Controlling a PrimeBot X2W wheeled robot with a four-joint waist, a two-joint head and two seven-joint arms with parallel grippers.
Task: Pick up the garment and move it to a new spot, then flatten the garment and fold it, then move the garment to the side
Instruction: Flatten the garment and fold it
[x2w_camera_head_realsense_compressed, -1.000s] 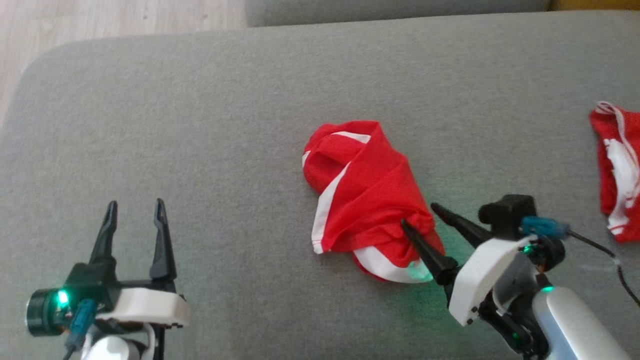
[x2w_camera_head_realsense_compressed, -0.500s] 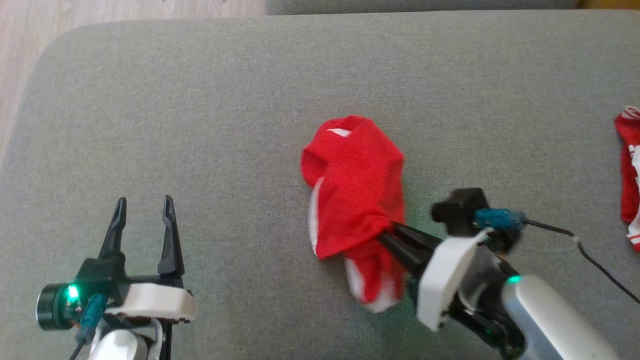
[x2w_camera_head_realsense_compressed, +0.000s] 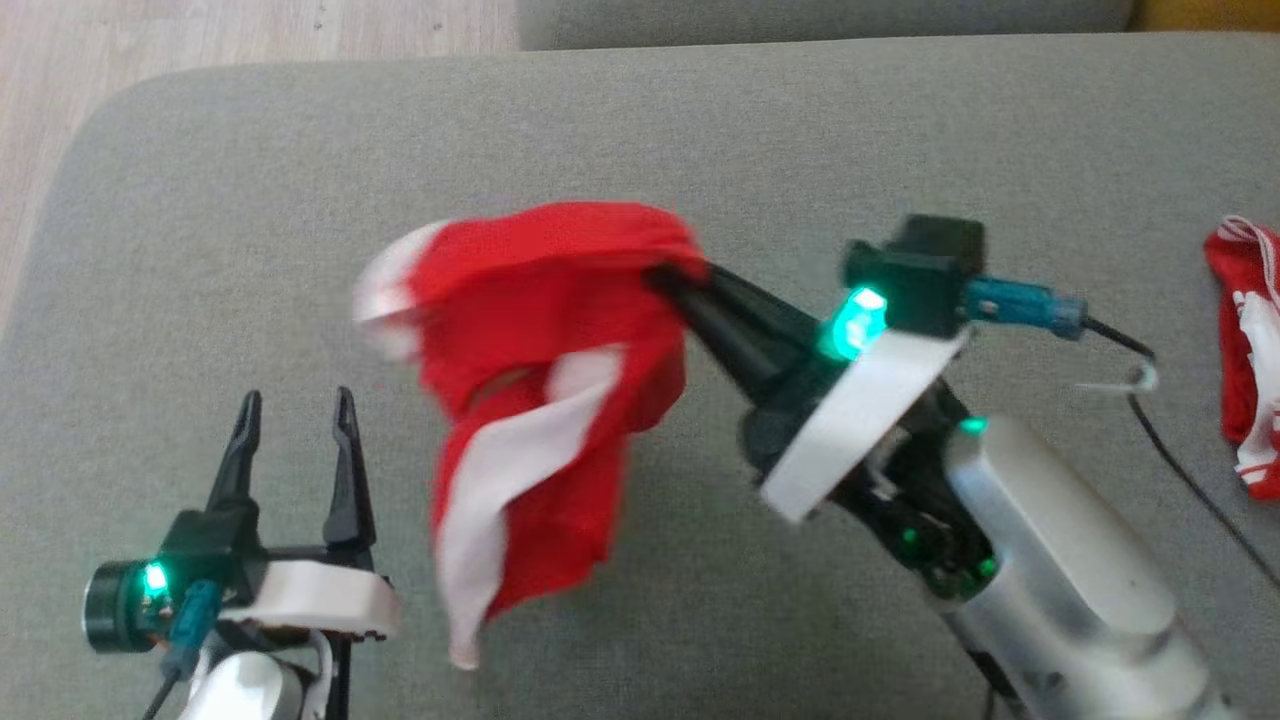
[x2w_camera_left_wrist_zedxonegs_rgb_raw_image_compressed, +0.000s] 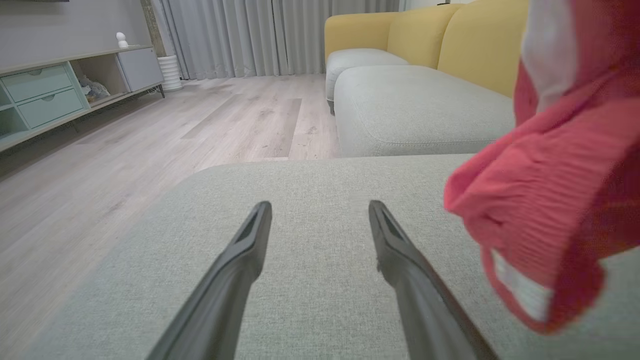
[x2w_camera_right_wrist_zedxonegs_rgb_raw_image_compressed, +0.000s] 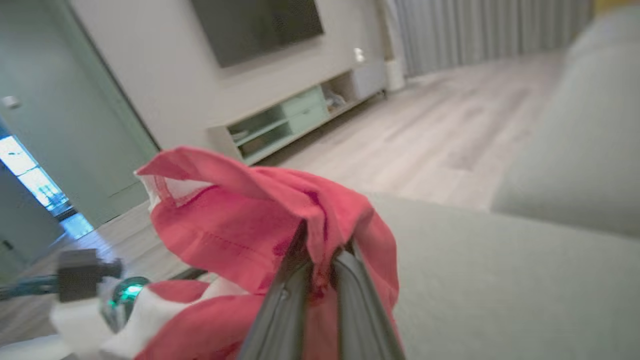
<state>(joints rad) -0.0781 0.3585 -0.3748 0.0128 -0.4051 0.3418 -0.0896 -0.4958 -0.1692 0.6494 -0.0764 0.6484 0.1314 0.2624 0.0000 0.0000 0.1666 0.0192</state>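
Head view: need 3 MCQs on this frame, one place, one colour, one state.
1. Where is the garment?
A) lying flat
B) hanging from the right end effector
C) on the floor
2. What colour are its stripes?
A) white
B) blue
C) black
3. The left end effector is:
A) open and empty
B) shut on fabric
C) shut and empty

Answers:
1 B, the fabric is pinched at its fingertips and the rest droops.
2 A, white bands run across red cloth.
3 A, the fingers are spread with nothing between them.
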